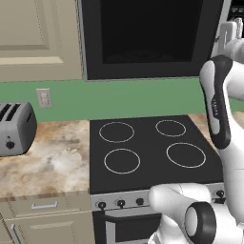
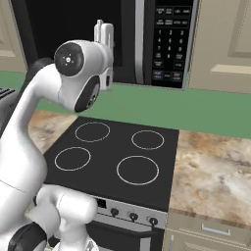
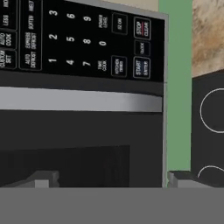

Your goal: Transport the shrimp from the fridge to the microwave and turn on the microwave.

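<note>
Step in hand, my read: last bit, turning the microwave (image 2: pixel 147 39) on. Shrimp isn't anywhere I can make out; the oven window is too dark to tell what's inside, so can't confirm it's in there. Door looks shut in the right base view (silver handle strip upright next to the keypad), judgement only.

Gripper (image 3: pixel 107 181) is up at the microwave front, fingers spread wide w/ nothing between them. One fingertip (image 3: pixel 41 179) sits low against the dark door window, the other (image 3: pixel 181 178) past the door edge over the green wall (image 3: pixel 175 87). Hand cam is rolled: keypad (image 3: pixel 83 39) runs sideways across the top of that view, handle strip below it.

Next move calls for: shift the hand toward the keypad and line up one fingertip w/ the start/enter button (image 3: pixel 143 68), then press straight in. Buttons are small and packed tight; stop/clear (image 3: pixel 142 28) sits near it in the same column, so a sloppy approach hits the wrong one. Wide-open fingers make a single-tip poke the sane option, or close them first.

Microwave looks: big black box above the cooktop (image 1: pixel 152 147), dark window, silver trim, number pad on its right side. Toaster (image 1: pixel 16 127) off to the left on the counter (image 2: pixel 215 171), not relevant.
</note>
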Available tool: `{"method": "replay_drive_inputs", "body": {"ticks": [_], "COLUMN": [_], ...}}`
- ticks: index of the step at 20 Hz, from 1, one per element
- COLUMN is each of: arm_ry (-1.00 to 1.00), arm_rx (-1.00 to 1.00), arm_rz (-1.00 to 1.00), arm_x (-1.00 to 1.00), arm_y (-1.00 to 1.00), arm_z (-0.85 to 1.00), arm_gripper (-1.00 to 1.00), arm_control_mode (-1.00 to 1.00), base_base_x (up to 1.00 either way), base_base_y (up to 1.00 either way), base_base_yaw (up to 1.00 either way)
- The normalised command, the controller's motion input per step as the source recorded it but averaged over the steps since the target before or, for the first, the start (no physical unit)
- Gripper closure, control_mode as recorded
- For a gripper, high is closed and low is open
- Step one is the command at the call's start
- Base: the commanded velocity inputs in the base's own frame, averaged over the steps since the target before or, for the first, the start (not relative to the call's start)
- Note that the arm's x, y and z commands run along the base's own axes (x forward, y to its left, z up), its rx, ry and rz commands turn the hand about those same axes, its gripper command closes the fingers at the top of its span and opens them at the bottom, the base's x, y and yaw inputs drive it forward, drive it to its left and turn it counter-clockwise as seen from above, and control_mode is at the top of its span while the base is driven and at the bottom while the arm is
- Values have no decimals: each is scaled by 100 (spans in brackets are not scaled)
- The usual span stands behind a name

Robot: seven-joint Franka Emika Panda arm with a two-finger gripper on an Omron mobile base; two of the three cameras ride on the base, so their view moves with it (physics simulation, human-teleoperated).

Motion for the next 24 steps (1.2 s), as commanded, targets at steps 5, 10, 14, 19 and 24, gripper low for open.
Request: {"method": "replay_drive_inputs", "body": {"ticks": [5,10,14,19,24], "arm_ry": [-1,0,-2,0,0], "arm_rx": [0,0,0,0,0], "arm_rz": [0,0,3,7,10], "arm_x": [-40,-19,-4,3,10], "arm_y": [-49,-38,-30,-2,0], "arm_z": [-18,-32,-35,-36,-31], "arm_gripper": [-100,-100,-100,-100,-100], "arm_control_mode": [-100,-100,-100,-100,-100], "base_base_x": [0,0,0,0,0], "base_base_y": [0,0,0,0,0], "base_base_yaw": [0,0,0,0,0]}}
